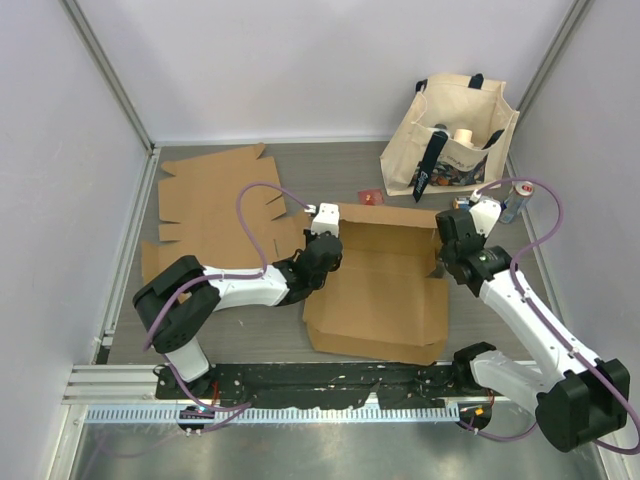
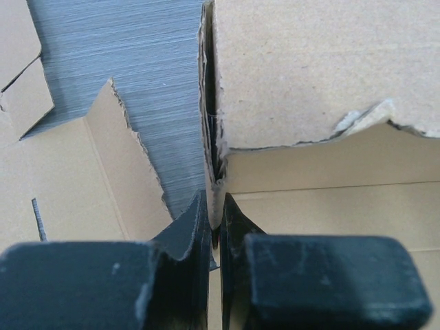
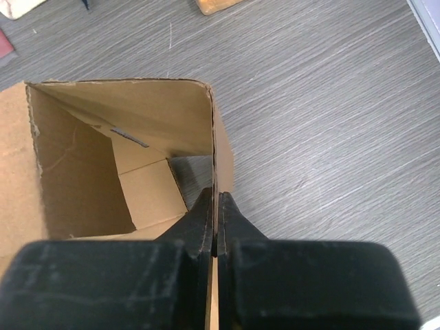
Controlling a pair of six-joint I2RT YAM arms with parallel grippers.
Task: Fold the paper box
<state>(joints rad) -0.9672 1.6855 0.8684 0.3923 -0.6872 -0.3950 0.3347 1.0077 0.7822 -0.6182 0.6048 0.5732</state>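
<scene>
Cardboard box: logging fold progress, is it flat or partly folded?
Partly folded: the box has back and side walls standing, near panel flat. Left gripper and right gripper each pinch a side wall.

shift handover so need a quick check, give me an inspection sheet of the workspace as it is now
surface: grey table, nothing spilled
job's things: paper box half formed, walls partly up
clutter: flat cardboard sheets left; tote bag, small can, red item at the back
grippers: left gripper shut on the box's left wall; right gripper shut on its right wall
cables: purple cables loop above both arms
surroundings: white walls, rail at near edge
</scene>
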